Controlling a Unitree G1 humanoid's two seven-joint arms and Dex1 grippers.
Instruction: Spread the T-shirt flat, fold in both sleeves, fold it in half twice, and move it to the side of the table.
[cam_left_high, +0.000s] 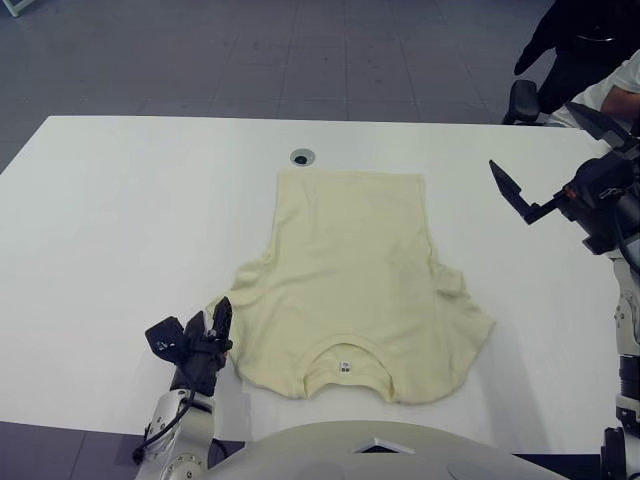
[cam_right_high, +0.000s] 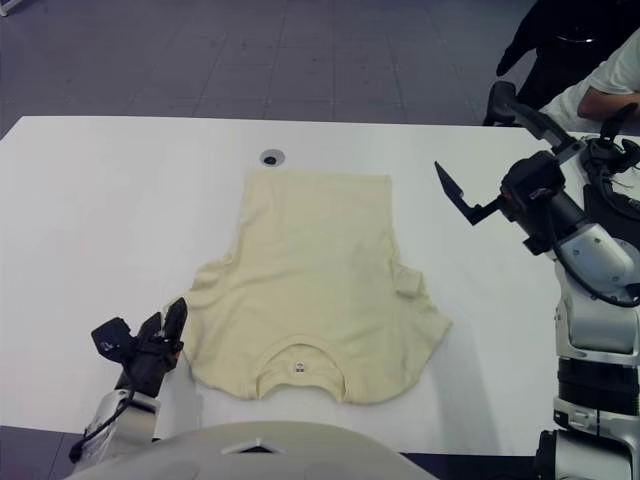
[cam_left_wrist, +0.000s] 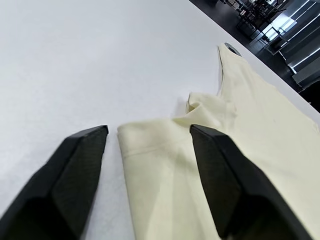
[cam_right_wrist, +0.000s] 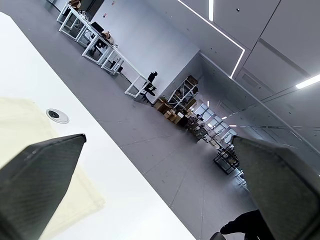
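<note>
T-shirt (cam_left_high: 350, 280), pale yellow, lies spread out near the middle of the white counter (cam_left_high: 120, 250). Its collar (cam_left_high: 345, 362) points toward me and its hem (cam_left_high: 350, 176) toward the far edge. The hem's left corner ends just beside a round grommet hole (cam_left_high: 302, 157) set in the counter. The body looks smooth. There is a small bunched fold where the right sleeve (cam_left_high: 465, 325) meets the side, and another at the armpit of the left sleeve (cam_left_high: 238, 298).

My left pincer (cam_left_wrist: 148, 131) is released and sits low over the counter at the near left corner of the shirt. Its two black fingers (cam_left_wrist: 75, 170) are parted. In my left wrist view the outer corner of the left sleeve lies in the gap between them. I cannot tell whether either finger touches the cloth.

My right pincer (cam_right_wrist: 159, 138) is also released, with its fingers spread wide and nothing between them. It hangs raised above the right side of the counter, well apart from the shirt and level with its far half.
</note>
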